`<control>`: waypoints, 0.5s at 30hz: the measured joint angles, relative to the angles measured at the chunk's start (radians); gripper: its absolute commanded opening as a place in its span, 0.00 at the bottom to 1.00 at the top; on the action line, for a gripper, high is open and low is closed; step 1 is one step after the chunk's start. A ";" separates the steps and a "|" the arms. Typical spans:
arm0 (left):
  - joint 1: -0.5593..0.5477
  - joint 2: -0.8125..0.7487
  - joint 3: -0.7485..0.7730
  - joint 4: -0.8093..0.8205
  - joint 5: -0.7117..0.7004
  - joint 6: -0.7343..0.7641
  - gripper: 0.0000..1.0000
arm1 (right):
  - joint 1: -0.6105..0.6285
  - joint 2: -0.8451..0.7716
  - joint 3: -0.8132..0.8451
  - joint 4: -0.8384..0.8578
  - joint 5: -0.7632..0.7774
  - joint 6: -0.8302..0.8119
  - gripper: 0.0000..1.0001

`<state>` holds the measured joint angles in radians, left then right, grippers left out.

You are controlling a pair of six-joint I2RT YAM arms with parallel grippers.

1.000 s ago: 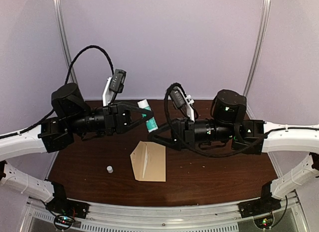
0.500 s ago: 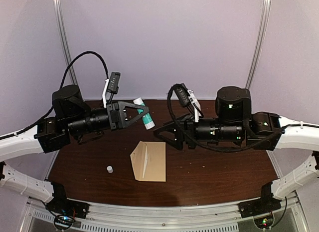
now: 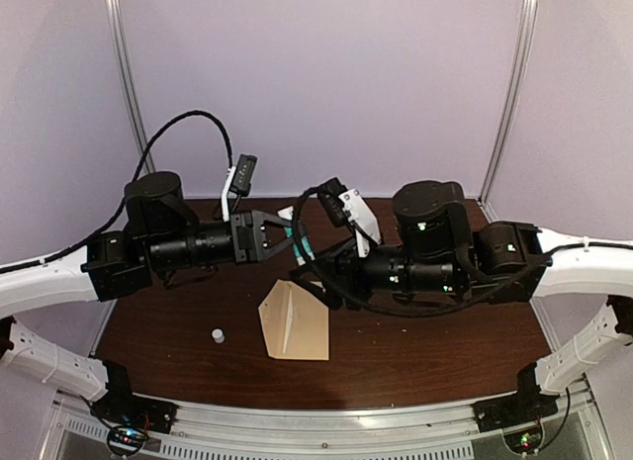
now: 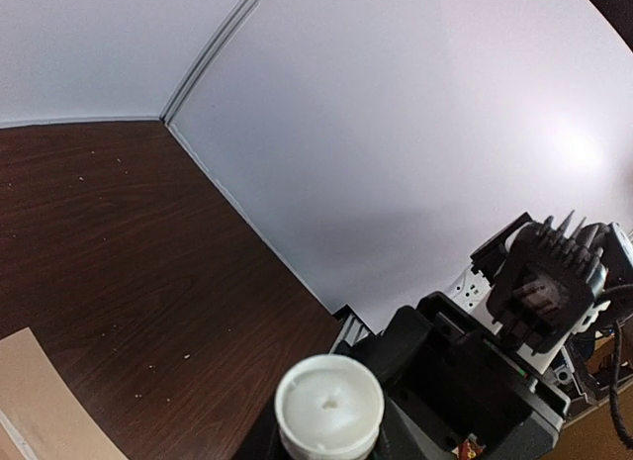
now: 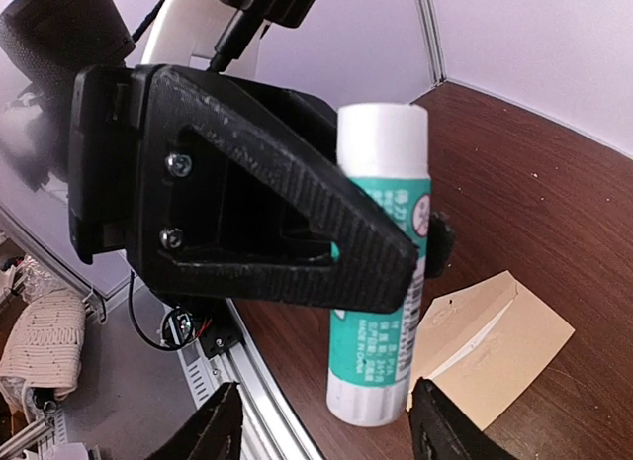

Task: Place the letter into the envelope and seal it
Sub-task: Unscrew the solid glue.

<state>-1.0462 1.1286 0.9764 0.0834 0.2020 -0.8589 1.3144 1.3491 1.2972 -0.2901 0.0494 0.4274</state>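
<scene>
The tan envelope (image 3: 295,322) lies flat on the brown table (image 3: 415,351), its flap pointing left; a corner also shows as the envelope (image 4: 35,406) and the envelope (image 5: 490,346). The letter is hidden. My left gripper (image 3: 295,238) is shut on a green and white glue stick (image 5: 381,272) and holds it above the envelope's far edge. The stick's white end (image 4: 328,406) faces the left wrist camera. My right gripper (image 5: 326,425) is open, its fingertips standing either side of the stick's lower end.
A small white cap (image 3: 217,334) stands on the table left of the envelope. Both arms meet over the table's middle, with the right arm (image 4: 475,381) close behind the stick. Pale walls close the back and sides.
My right gripper has swung left up to the glue stick and opened around its lower end. The left arm has lowered the stick a little. The envelope has not moved.
</scene>
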 measured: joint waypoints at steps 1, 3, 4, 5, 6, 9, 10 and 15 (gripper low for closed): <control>0.000 0.004 0.000 -0.001 0.002 0.000 0.00 | 0.005 0.010 0.008 -0.010 0.008 -0.003 0.53; 0.000 0.010 0.000 -0.003 0.004 -0.001 0.00 | 0.013 0.036 0.027 -0.024 0.032 -0.008 0.50; 0.000 0.011 0.000 -0.003 0.005 -0.001 0.00 | 0.016 0.048 0.038 -0.035 0.045 -0.010 0.48; 0.000 0.012 0.000 -0.003 0.006 -0.001 0.00 | 0.018 0.058 0.047 -0.043 0.059 -0.012 0.45; 0.000 0.012 0.000 -0.003 0.008 -0.001 0.00 | 0.021 0.067 0.057 -0.052 0.071 -0.012 0.43; 0.000 0.012 0.000 -0.003 0.014 -0.004 0.00 | 0.023 0.080 0.066 -0.066 0.098 -0.014 0.36; 0.000 0.013 0.000 -0.003 0.016 -0.004 0.00 | 0.024 0.082 0.067 -0.070 0.106 -0.013 0.34; 0.000 0.013 0.000 -0.003 0.025 -0.007 0.00 | 0.029 0.084 0.067 -0.082 0.129 -0.008 0.19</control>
<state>-1.0458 1.1412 0.9768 0.0803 0.2272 -0.8661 1.3437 1.4326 1.3643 -0.3717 0.1783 0.4191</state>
